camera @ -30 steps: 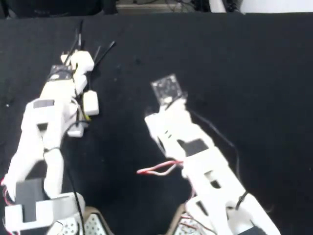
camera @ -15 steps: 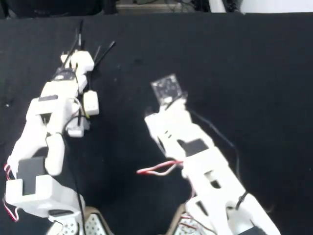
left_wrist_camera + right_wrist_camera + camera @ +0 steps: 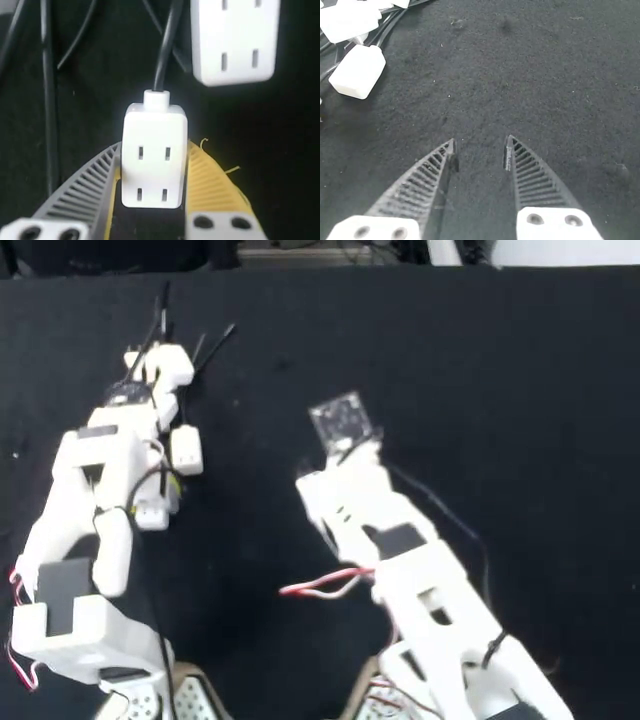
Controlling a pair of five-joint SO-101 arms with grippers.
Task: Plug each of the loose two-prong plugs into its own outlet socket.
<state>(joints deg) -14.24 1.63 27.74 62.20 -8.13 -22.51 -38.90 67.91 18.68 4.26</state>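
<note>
In the upper left of the high view, the left arm leans over a bunch of white blocks. The left gripper pinches a white socket block between a grey finger and a yellow finger. The block shows four little slots (so two plugs could go in). A black cord comes out of its far end. A second socket block lies near it on the black table.

In the middle of the high view, the right arm sits over bare cloth. The right gripper is partly open with nothing in it. A small white block lies well apart from it. I cannot tell if it is a plug.

I think the step in hand is moving a socket toward the near side. No plug looks pushed in yet. Next, the right gripper would need to grab a plug, line its two prongs up with a pair of slots, and push straight in.
</note>
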